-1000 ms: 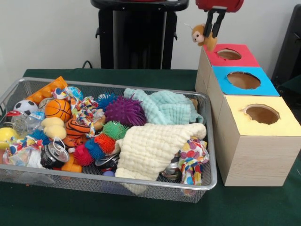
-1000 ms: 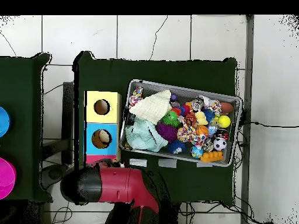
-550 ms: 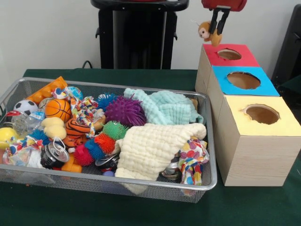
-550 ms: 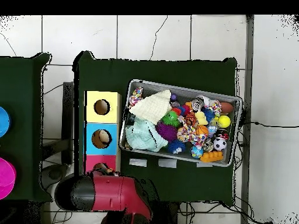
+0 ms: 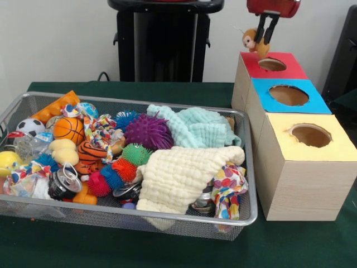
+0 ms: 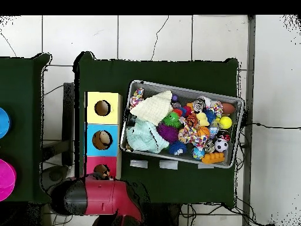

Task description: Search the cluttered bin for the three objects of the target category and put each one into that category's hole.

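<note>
A small brown monkey plush (image 5: 250,39) hangs in my gripper (image 5: 265,41), which is shut on it. It hovers just above the far left edge of the red-topped box (image 5: 293,71), close to the red hole (image 5: 272,65). In the overhead view my red arm (image 6: 100,197) covers the gripper and the near end of the red box (image 6: 101,160). The wire bin (image 5: 252,184) holds balls, spiky toys, rope toys and cloths.
The blue-topped box (image 5: 315,103) and yellow-topped box (image 5: 337,149) stand in a row with the red one, right of the bin. A cream cloth (image 5: 181,173) and a mint cloth (image 5: 198,127) cover part of the bin. Something pale lies inside the blue hole (image 6: 103,139).
The gripper has carried the monkey plush to the right, closer to the red hole. In the overhead view the arm has slid left and down.
</note>
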Controlling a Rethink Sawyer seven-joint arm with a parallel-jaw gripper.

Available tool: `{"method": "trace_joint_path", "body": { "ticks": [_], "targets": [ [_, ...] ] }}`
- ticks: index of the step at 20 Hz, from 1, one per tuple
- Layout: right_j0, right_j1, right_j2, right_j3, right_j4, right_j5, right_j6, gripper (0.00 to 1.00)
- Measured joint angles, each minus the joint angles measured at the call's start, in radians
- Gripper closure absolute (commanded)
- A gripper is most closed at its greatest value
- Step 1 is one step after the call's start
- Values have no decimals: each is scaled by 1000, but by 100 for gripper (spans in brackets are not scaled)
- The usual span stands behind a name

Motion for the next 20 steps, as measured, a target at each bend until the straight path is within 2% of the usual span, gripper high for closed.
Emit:
{"method": "trace_joint_path", "body": {
  "ticks": [4, 20],
  "targets": [
    [29, 22, 0, 0, 13, -30, 29, 100],
    [67, 66, -3, -19, 65, -40, 66, 100]
  ]
}}
